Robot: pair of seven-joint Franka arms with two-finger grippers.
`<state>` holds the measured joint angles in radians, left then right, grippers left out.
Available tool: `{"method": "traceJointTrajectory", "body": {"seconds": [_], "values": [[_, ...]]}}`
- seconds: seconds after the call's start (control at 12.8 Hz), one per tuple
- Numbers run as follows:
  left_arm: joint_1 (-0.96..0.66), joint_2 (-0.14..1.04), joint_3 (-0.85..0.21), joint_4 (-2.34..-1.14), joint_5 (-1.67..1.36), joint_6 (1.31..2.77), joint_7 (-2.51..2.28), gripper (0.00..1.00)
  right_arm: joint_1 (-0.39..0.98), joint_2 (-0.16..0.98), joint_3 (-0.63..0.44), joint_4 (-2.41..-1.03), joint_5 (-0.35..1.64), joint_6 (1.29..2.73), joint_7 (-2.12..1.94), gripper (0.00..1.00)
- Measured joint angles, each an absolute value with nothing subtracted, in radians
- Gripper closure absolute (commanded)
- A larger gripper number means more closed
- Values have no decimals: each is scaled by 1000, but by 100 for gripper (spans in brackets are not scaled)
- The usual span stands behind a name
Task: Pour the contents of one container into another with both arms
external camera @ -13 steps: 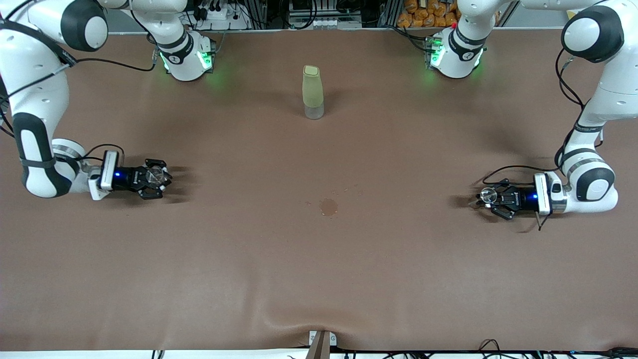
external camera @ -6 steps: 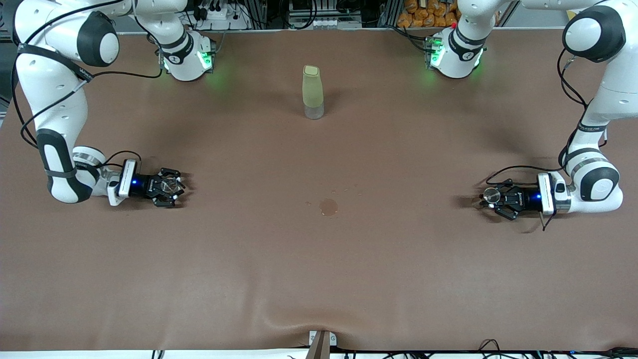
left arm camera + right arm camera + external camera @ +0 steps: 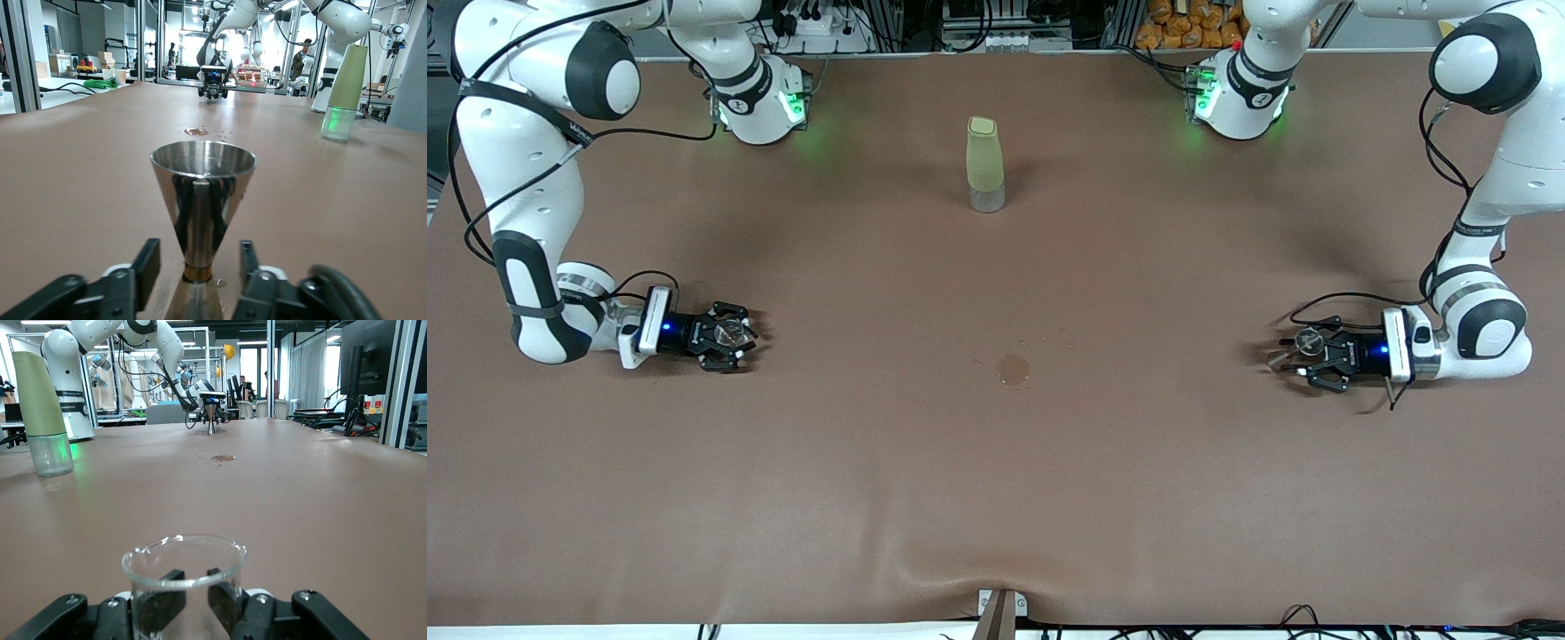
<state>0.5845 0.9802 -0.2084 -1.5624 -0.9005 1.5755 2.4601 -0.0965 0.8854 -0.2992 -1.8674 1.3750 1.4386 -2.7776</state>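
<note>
At the desk edge by the right arm's end: cup, upright on the surface, set low between the fingers of the right hand. Cannot tell whether pinching or merely bracketing it; pads seen only through the glass in the right wrist view. No telling either whether anything is in the cup.

At the edge by the left arm's end: jigger, upright on the desk, inside the left hand. Spread here: fingers standing off both sides of the narrow waist, a gap showing on each side, nothing gripped.

Near the edge along the robots' bases, about midway: bottle, untouched. Near the middle of the desk: small stain with a few droplets.

Judged step: the release stage, with both vessels down at their own ends of the desk, well apart, and no pour under way.

Next, probably: let go of the jigger and the cup, leave both standing on the desk, and draw the arms back.
</note>
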Motion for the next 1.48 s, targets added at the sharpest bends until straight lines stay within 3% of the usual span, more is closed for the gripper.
{"method": "traceJointTrajectory", "body": {"seconds": [0.16, 0.7, 0.93, 1.17, 1.48], "values": [[585, 981, -208, -1561, -898, 1574, 2458, 0, -96, 886, -299, -1867, 1375, 1439, -2777, 0], [683, 966, -182, -1428, -646, 1530, 2118, 0, -96, 887, -312, -1867, 1373, 1437, -2732, 0], [691, 918, -162, -1356, -580, 1523, 1888, 0, -95, 881, -368, -1863, 1290, 1426, -2560, 0], [630, 786, -184, -1311, -447, 1517, 1517, 0, -93, 817, -421, -1829, 1135, 1393, -2221, 0], [421, 485, -191, -1296, -273, 1483, 1009, 0, -57, 610, -500, -1804, 913, 1387, -1758, 0]]}}
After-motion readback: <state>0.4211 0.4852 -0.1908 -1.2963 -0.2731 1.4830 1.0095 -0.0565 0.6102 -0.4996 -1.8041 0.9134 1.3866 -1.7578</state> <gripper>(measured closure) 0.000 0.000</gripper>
